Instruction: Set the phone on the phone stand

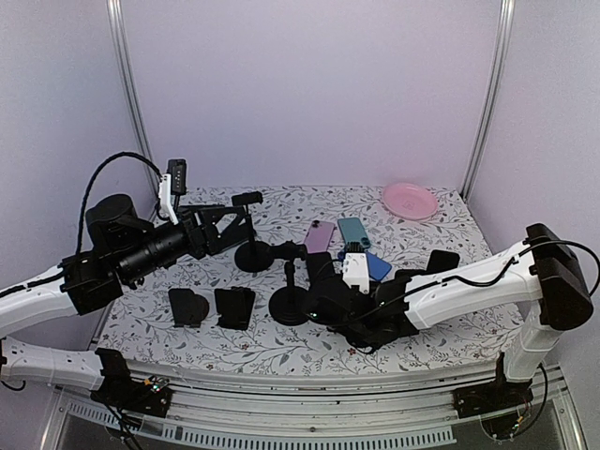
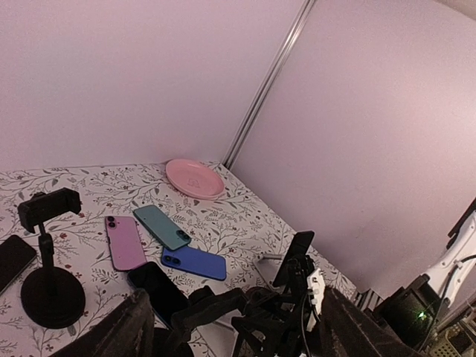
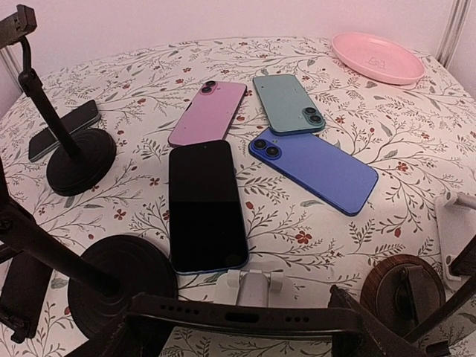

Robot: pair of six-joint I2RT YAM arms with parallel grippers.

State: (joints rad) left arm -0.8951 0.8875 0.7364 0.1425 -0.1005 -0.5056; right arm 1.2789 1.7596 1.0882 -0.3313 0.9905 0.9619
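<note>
Right gripper (image 3: 242, 324) clamps the dark phone (image 3: 297, 318) by its long edges, rightly: it looks rigid, light, slick glass. The phone stand (image 1: 289, 306) sits at its nine o'clock; left gripper (image 2: 238, 332) gapes empty.

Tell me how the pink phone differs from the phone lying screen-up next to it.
The pink phone lies back up, camera lenses showing; the screen-up phone shows only black glass with a blue rim. The pink phone is angled and farther from the right wrist camera; the screen-up phone sits nearer and straighter. Both lie flat on the table.
</note>
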